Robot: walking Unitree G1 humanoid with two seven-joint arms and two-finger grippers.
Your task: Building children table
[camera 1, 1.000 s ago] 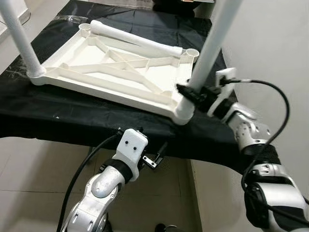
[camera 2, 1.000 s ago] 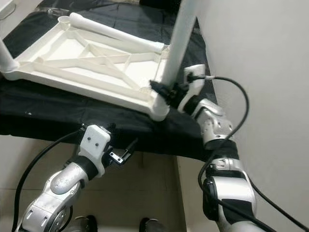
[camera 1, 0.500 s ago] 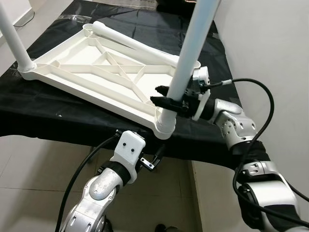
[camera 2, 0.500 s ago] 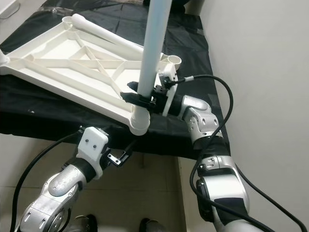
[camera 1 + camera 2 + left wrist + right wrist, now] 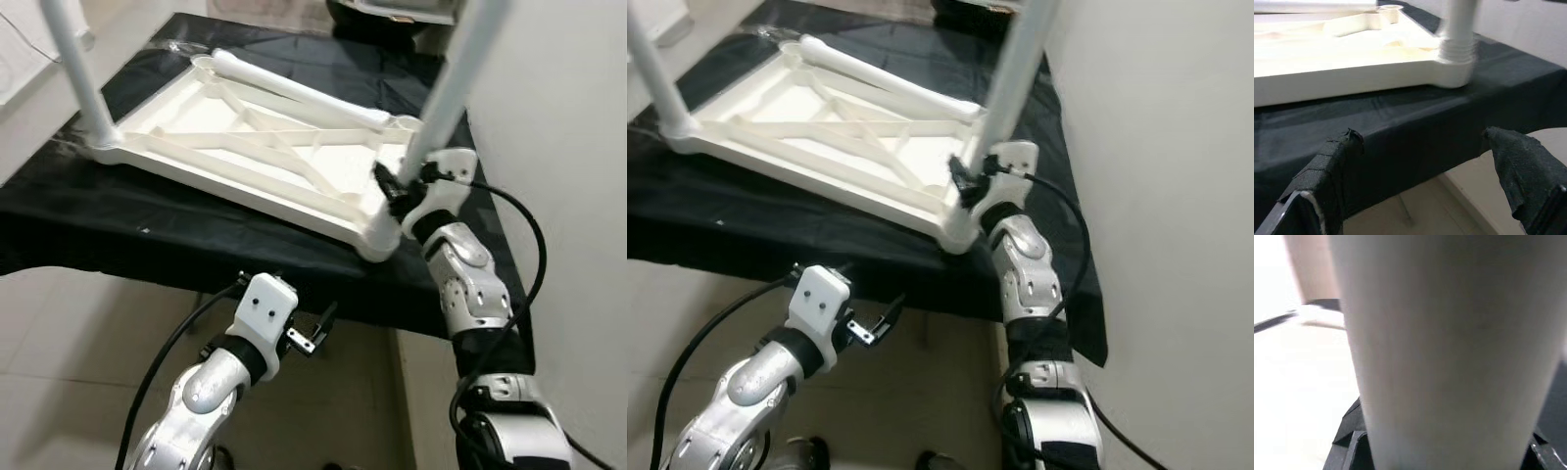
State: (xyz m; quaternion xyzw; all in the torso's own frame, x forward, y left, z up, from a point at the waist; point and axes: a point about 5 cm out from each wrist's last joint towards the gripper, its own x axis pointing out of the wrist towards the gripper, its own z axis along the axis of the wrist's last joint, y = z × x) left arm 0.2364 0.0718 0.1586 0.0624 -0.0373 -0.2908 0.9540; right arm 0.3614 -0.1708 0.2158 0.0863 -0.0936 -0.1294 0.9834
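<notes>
- The white plastic tabletop (image 5: pixel 265 157) is lying upside down on the black cloth (image 5: pixel 118 230) across the upper middle of the head views, its ribbed underside facing up.
- One white leg (image 5: pixel 446 93) is standing in the near right corner socket (image 5: pixel 382 235), rising out through the top of the frame at the upper right and leaning slightly.
- A second leg (image 5: pixel 78 73) is standing in the corner at the upper left of the frame.
- A third leg (image 5: pixel 294 86) is lying loose along the tabletop's far edge, resting on the upturned frame.
- The right gripper (image 5: pixel 397 186) is sitting right at the base of that near right leg, just above the socket, its black fingers wrapping the tube; in the right wrist view the leg (image 5: pixel 1449 347) is looming huge between the finger bases, so the grip is on.
- The right arm (image 5: pixel 470 294) is reaching up from the lower right of the frame, a black cable looping beside it.
- The left gripper (image 5: pixel 312 331) is hanging low in the bottom centre, below the cloth's front edge, gripping nothing.
- In the left wrist view its two padded fingers (image 5: pixel 1332 171) are standing well apart, looking at the cloth's edge and the socketed corner (image 5: pixel 1454 63).
- Pale floor tiles (image 5: pixel 69 352) are showing beneath the cloth at the lower left.
</notes>
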